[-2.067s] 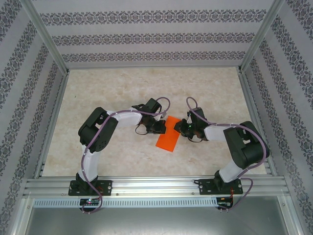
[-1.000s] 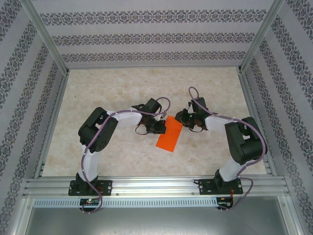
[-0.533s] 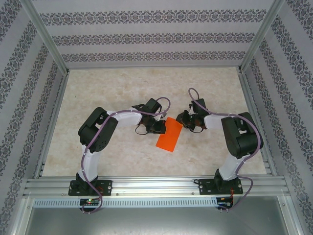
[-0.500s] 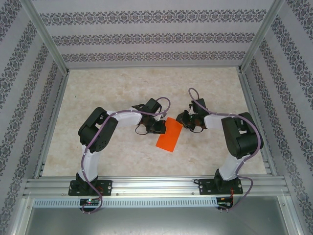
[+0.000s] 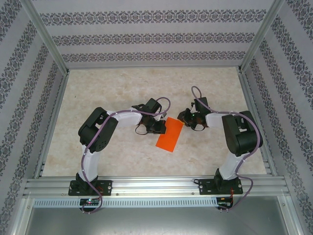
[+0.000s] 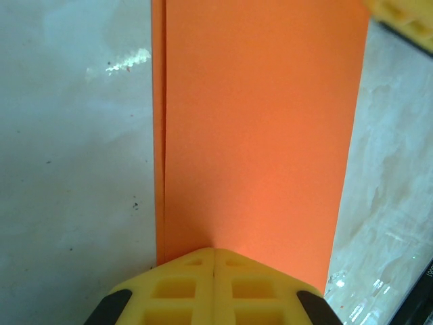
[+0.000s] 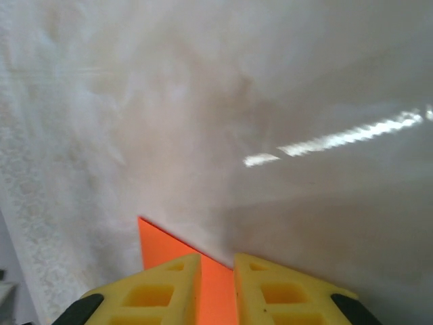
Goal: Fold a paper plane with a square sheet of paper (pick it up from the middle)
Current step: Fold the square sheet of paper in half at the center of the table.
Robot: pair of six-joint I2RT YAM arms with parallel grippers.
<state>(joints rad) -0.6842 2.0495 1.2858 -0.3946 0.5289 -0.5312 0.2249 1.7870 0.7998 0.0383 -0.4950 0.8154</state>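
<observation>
1. Top view. The square sheet of paper (image 5: 169, 135) lies at the centre of the frame on the pale marbled table (image 5: 122, 88). It shows as a narrow orange oblong, slanting from upper right to lower left.
2. Top view. The left gripper (image 5: 160, 128) meets the sheet's left long edge near its upper end. The right gripper (image 5: 183, 117) stands at the sheet's upper right corner. Both arms bend inward from their bases at the bottom of the frame.
3. Left wrist view. The two yellow fingers (image 6: 176, 291) at bottom centre are pressed flat together, with only a seam between them. Their tips rest on the near edge of the sheet (image 6: 257, 122). Whether a layer is nipped between them cannot be told.
4. Left wrist view. The sheet runs from the fingertips to the top of the frame. A doubled edge along its left side shows two layers lying one on the other. A blurred yellow part (image 6: 402, 15) enters at the upper right corner.
5. Right wrist view. The jaws at bottom centre stand narrowly apart. Orange paper (image 7: 162, 247) shows in the gap, and one pointed corner of it juts to the left of the fingers. The view does not settle whether that corner is gripped.
6. Patterned walls (image 5: 146, 34) enclose the table at the top and sides of the frame.
</observation>
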